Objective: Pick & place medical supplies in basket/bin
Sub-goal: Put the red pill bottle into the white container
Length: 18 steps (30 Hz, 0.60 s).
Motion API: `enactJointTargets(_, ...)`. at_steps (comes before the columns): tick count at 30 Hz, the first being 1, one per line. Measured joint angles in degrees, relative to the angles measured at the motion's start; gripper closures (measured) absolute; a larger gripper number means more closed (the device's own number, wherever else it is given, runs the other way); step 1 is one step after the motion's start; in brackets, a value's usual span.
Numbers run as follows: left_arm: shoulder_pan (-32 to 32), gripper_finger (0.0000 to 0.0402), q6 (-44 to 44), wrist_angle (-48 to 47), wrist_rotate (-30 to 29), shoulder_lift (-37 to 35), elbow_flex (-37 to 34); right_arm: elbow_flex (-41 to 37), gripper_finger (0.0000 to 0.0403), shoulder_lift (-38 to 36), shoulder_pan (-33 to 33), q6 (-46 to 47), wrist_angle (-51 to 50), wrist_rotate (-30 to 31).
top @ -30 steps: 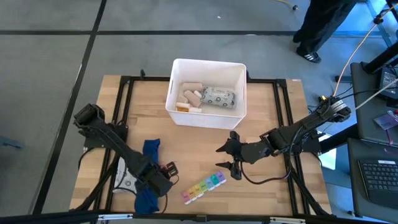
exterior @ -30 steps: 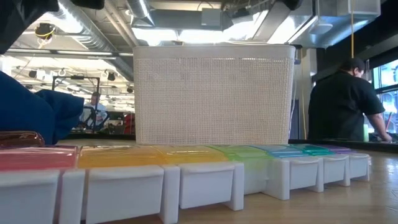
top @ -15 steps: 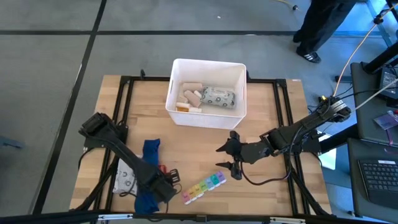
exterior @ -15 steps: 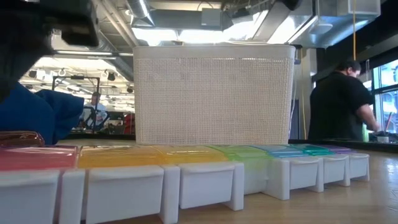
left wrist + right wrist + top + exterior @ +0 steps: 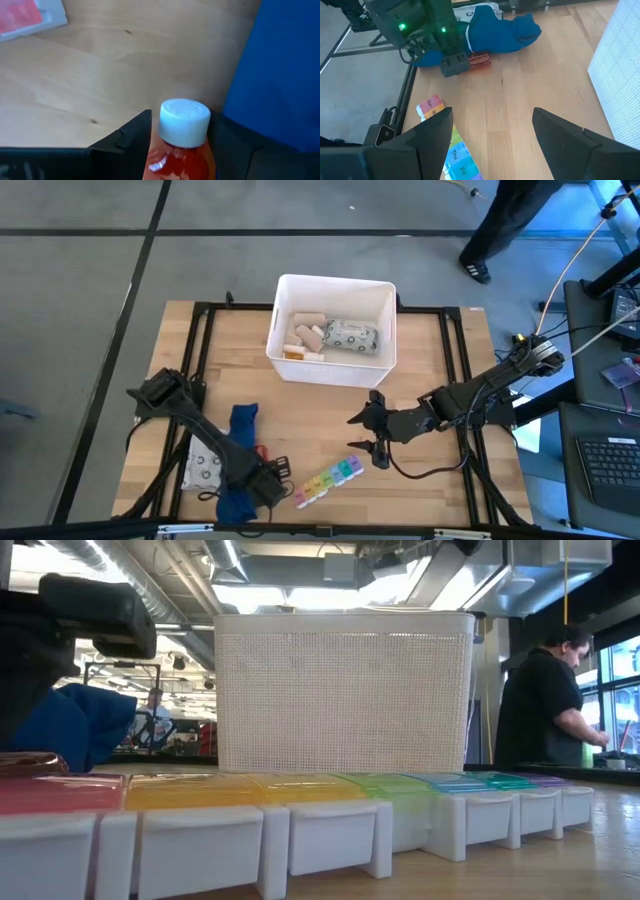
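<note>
The red tube (image 5: 182, 157) with a white cap (image 5: 185, 122) lies on the table beside the blue cloth (image 5: 241, 422). My left gripper (image 5: 270, 478) is low at the near left, part open around the tube (image 5: 480, 60). My right gripper (image 5: 495, 135) hovers open right of the middle (image 5: 366, 436), touching nothing. The rainbow pill organizer (image 5: 328, 480) lies flat near the table's near edge and fills the low view (image 5: 300, 810). A grey-patterned packet (image 5: 203, 471) lies under the left arm. The white bin (image 5: 335, 280) stands at the far middle, holding gauze rolls (image 5: 306, 330) and a packet (image 5: 350, 336). My left gripper straddles the red tube at its shoulder (image 5: 165, 150), just behind the white cap, not yet gripping it. The fingers point almost straight down, on either side of the tube. The tube's body (image 5: 481, 60) rests on the table.
The blue cloth bundle (image 5: 500, 30) lies against the tube's far-left side. The black frame rails (image 5: 200, 350) run along the table's edges. Bare wood lies between the bin and the organizer (image 5: 320, 415). A person (image 5: 550, 690) stands beyond the table's right side.
My left gripper has moved toward the near edge and a little right, sinking lower over the red tube; the arm's dark bulk has come further into the low view. The person behind the table has shifted.
</note>
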Motion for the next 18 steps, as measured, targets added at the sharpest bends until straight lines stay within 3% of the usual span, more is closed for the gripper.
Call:
enactJointTargets(6, 0.55, 0.0239, -1.56, 1.88, -0.44, 0.75, 0.00, 0.00, 0.0127, 0.00, 0.00, 0.00, -0.38, 0.00)
enactJointTargets(14, 2.50, 0.0277, -12.31, 6.00, -3.02, 0.73, 0.00, -0.02, 0.0127, 0.00, 0.00, 0.00, -0.42, 0.00)
enactJointTargets(18, 3.36, 0.0275, -16.03, 4.56, -7.98, 0.24, 0.96, -0.02, 0.0127, 0.00, 0.00, -0.01, -0.42, 0.00)
